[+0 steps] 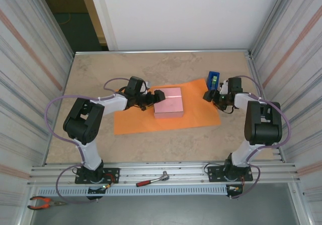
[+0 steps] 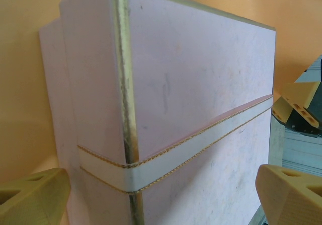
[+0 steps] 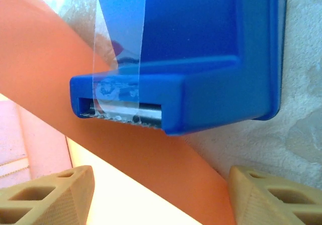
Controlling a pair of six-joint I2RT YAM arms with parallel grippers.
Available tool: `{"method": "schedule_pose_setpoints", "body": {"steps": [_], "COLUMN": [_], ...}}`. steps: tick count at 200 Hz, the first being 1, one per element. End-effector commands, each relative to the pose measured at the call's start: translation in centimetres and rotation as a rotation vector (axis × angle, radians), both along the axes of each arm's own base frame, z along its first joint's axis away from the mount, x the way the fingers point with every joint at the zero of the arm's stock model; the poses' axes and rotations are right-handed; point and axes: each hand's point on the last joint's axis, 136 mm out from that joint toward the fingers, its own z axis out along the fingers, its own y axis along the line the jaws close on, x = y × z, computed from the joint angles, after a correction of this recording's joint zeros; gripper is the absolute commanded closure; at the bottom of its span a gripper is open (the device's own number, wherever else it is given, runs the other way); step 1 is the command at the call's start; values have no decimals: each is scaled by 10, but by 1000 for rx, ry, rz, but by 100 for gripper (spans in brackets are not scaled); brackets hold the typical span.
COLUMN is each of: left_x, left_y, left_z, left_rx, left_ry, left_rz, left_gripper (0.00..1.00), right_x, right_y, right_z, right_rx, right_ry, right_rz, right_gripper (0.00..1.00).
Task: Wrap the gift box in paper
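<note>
Resting on thin, floppy paper (image 1: 136,122): gift box (image 1: 168,102), stiff, likely light; best taken by side walls. Left gripper (image 1: 152,98) spread wide at box, right gripper (image 1: 209,95) parted; nothing held.

Desk (image 1: 126,66): beige, marbled surface, ribbed metal walls on both sides, white panel behind.

Tape dispenser (image 1: 213,79): blue, upright at the far right of the desk. Close view of the tape dispenser (image 3: 201,59): a clear tape strip (image 3: 121,33) runs down its face to the serrated metal cutter (image 3: 126,115) in the lip and is stuck there.

Aluminium rail (image 1: 166,170) along the near edge. A ratchet wrench (image 1: 152,179) with a red handle lies on it, roughly centred.

Pliers (image 1: 45,202) with orange-red handles lie at the near left corner, below the rail.
</note>
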Motion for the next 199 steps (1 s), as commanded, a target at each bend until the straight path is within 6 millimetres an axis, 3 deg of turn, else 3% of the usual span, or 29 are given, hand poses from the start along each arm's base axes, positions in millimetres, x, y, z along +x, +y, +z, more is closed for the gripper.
{"method": "schedule_pose_setpoints", "body": {"steps": [1,51,103,122,171,199], "left_x": [-5,-5,-4,-5,-5,-6], "left_y": [-3,-4,-4,-4,-3,-2], "left_z": [-6,-5,-3,-4,-5,-5], "left_rx": [-19,-26,-28,-27,-27,-29], "left_ry": [20,17,12,14,13,13], "left_rz": [-17,-17,-16,-17,-18,-20], "left_gripper": [5,5,5,5,5,5], "right_x": [-12,-23,-26,-28,-25,-22], "right_y": [1,-15,-14,-14,3,23], "right_z": [-6,-15,-15,-10,19,42], "right_rx": [0,-35,-37,-37,-38,-41], "right_ry": [29,88,91,84,31,4], "right_rz": [17,-37,-30,-29,11,61], "right_gripper": [32,32,44,53,93,98]}}
